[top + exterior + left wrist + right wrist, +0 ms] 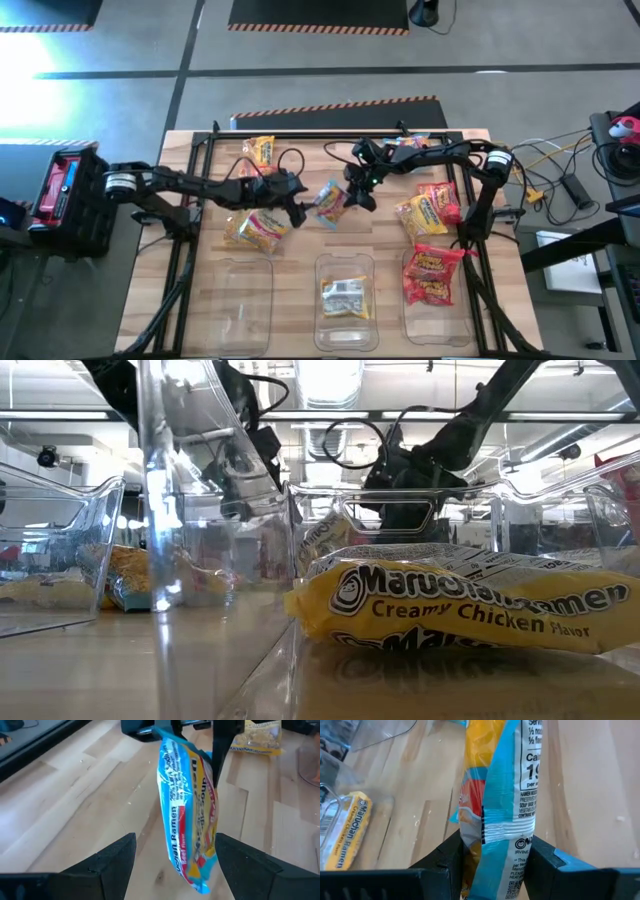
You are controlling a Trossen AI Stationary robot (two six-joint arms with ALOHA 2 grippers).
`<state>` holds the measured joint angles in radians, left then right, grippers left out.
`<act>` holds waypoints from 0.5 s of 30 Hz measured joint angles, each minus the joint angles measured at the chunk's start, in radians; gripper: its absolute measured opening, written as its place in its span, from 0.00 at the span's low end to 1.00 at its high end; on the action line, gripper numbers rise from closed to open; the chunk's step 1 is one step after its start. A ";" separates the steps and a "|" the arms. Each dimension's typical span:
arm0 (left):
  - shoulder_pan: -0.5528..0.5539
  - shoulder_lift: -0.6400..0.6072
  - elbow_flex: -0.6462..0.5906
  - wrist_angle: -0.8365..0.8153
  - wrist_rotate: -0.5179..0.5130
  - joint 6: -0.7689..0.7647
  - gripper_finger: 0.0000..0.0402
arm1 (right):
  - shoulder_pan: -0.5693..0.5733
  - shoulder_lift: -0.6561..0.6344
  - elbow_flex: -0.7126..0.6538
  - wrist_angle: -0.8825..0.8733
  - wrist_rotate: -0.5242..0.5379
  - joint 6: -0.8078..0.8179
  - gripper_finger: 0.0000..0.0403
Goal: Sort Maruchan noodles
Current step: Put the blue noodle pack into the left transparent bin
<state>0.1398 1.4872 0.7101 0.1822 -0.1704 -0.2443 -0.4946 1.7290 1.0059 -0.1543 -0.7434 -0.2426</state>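
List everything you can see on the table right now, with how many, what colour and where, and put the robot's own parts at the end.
blue packet: one, pale blue with yellow and red, hanging above the table's middle, pinched at one edge.
yellow packets: at least three loose, one near the far edge, one by the left arm, one right of centre.
red packets: several, in and just behind the right bin.
Creamy Chicken packet: one, yellow, in the middle bin.
clear bins: three, along the near edge; the left one looks empty.
wooden table: one, light wood.
left gripper: open, fingers either side of the blue packet, not touching.
right gripper: shut on the blue packet.
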 joint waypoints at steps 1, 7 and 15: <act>0.004 0.000 0.000 -0.001 0.006 0.000 0.64 | 0.000 0.000 0.005 0.000 0.009 -0.009 0.35; 0.012 0.025 -0.001 0.019 0.053 0.000 0.64 | 0.007 0.000 0.051 0.002 0.018 -0.048 0.35; 0.012 0.055 -0.002 0.084 0.052 -0.007 0.64 | 0.042 0.000 0.132 -0.034 0.013 -0.083 0.35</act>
<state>0.1513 1.5419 0.7086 0.2659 -0.1181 -0.2518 -0.4521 1.7290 1.1378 -0.1884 -0.7300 -0.3251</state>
